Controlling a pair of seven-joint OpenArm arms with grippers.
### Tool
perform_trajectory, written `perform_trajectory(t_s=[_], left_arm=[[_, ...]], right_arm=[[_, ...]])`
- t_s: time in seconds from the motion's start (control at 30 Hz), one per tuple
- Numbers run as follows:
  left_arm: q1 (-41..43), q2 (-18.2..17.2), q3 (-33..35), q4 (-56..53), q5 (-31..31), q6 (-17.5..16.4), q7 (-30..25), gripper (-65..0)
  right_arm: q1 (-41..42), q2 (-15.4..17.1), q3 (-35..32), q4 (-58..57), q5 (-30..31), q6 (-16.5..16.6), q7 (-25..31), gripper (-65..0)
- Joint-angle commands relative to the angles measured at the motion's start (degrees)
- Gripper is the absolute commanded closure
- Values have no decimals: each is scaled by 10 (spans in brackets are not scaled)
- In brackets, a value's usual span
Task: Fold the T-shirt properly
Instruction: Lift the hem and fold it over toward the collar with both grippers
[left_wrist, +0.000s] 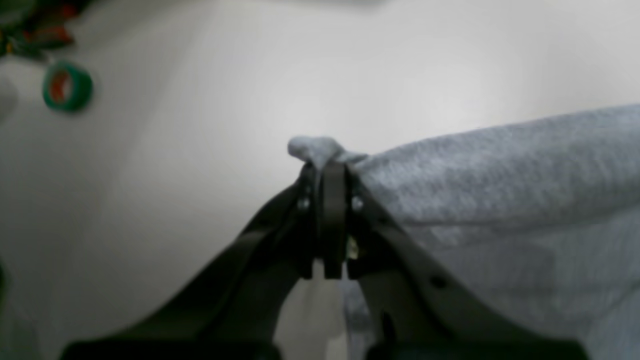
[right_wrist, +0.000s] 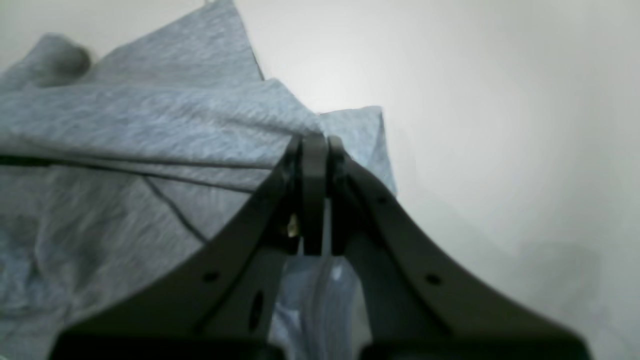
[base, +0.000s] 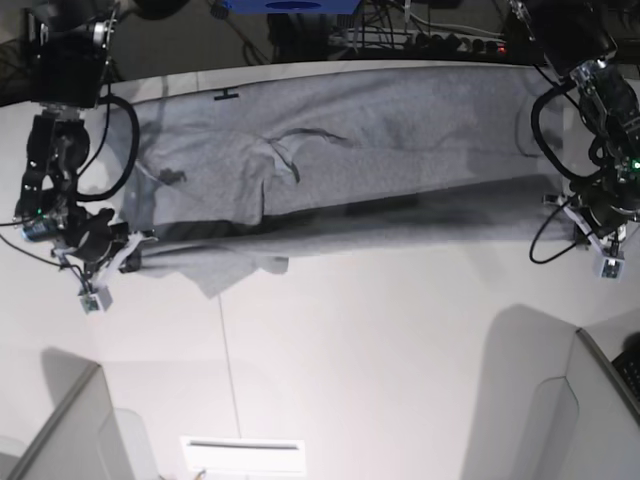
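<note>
The T-shirt (base: 340, 160) stretches across the white table (base: 380, 350) with its long axis from 9 to 3 o'clock in the base view, its near edge lifted and taut between the two arms. The coming fold likely turns on this: both pinch points sit at the ends of one edge, the cloth lying toward 12 o'clock from them, so both arms are equally placed to carry it. The right gripper (right_wrist: 314, 142) is pressed together on a corner of cloth, fabric trailing to 9 o'clock. The left gripper (left_wrist: 332, 167) pinches a small nub, cloth running to 3 o'clock. Only the left wrist view shows a green tape roll (left_wrist: 67, 86) at 10 o'clock; only the base view shows the full span.
</note>
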Motion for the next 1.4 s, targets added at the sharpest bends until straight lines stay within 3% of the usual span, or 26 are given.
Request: perform_trajectory(t_s=[0.0, 0.43, 0.6, 0.9, 1.37], left_arm=[[-7, -12, -4, 17, 3, 2, -10, 0], [37, -14, -5, 52, 3, 1, -9, 0], [66, -21, -6, 53, -29, 1, -9, 0], [92, -30, -32, 61, -63, 3, -9, 0], [126, -43, -33, 76, -65, 2, -10, 0]], right_arm=[[8, 7, 13, 15, 0, -2, 6, 0], [-59, -8, 28, 89, 1, -1, -9, 0], [-96, -38, 69, 146, 2, 2, -36, 0], [-169, -64, 74, 216, 2, 2, -40, 0], [-199, -83, 83, 252, 2, 2, -57, 0]])
